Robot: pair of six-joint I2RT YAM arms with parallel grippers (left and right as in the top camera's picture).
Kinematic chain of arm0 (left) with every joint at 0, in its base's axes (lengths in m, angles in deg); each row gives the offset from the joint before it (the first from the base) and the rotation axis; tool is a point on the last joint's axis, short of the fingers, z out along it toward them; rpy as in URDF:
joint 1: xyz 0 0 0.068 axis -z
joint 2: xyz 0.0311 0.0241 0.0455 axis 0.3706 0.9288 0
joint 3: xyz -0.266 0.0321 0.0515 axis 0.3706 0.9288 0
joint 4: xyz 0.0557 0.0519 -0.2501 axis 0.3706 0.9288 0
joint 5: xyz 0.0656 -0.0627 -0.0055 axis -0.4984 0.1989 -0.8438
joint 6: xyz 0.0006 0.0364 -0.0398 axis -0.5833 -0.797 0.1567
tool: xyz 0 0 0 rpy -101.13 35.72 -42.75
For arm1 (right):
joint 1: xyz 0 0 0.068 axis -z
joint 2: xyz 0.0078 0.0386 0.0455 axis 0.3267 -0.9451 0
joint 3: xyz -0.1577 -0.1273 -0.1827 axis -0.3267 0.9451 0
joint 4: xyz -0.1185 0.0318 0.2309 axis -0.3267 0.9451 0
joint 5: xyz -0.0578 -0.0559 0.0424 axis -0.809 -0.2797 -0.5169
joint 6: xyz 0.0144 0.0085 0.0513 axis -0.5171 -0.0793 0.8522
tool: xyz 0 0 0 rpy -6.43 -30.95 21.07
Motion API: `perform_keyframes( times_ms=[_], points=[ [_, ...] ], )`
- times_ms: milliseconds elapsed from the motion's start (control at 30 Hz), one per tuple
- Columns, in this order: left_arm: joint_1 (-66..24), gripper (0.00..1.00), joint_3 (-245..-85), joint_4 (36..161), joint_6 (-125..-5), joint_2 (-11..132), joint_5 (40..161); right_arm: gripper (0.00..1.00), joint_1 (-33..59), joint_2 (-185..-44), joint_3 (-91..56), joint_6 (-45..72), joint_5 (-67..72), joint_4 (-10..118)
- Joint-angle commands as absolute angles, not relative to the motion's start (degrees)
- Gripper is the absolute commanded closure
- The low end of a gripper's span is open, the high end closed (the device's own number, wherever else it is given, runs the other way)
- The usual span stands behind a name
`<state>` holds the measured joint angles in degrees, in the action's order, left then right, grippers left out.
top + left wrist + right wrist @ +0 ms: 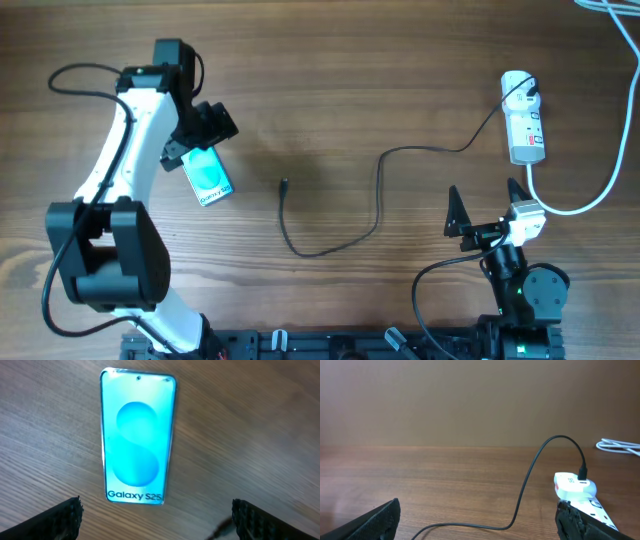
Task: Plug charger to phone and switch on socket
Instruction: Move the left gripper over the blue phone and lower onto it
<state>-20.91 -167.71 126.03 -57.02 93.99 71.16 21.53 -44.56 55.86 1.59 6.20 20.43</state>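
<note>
The phone (208, 178) lies face up on the wooden table, teal screen lit. It lies in the left wrist view (137, 437), its text end nearest my fingers. My left gripper (197, 148) hovers over it, open and empty (155, 522). The charger (378, 195) is a thin black cable. Its small tip (284, 183) lies loose to the right of the phone, apart from it, and its plug sits in the white socket (523, 120). My right gripper (487, 207) is open and empty, just below the socket. The right wrist view (477, 525) shows the cable (530, 485) and the socket (575, 485).
A thick white cord (600, 195) runs from the socket's lower end up the right table edge; it also shows at the far right of the right wrist view (620, 446). A blurred dark streak (220, 531) lies beside my left gripper's right finger.
</note>
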Motion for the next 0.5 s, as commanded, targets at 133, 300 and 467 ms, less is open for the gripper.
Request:
perform_keyframes(
  times_ms=[133,300,467],
  points=[
    [-20.91,0.00,-154.83,112.68,-54.38,94.69,68.84,0.00,21.48,-43.92,55.93,1.43,6.90,20.19],
    [-20.91,0.04,-152.06,110.36,-54.38,94.69,68.86,0.00,21.48,-43.92,55.93,1.43,6.90,20.19],
    [-20.85,0.13,-150.00,110.32,-54.35,94.69,70.41,0.00,21.48,-43.92,55.93,1.41,6.90,20.19]
  ],
)
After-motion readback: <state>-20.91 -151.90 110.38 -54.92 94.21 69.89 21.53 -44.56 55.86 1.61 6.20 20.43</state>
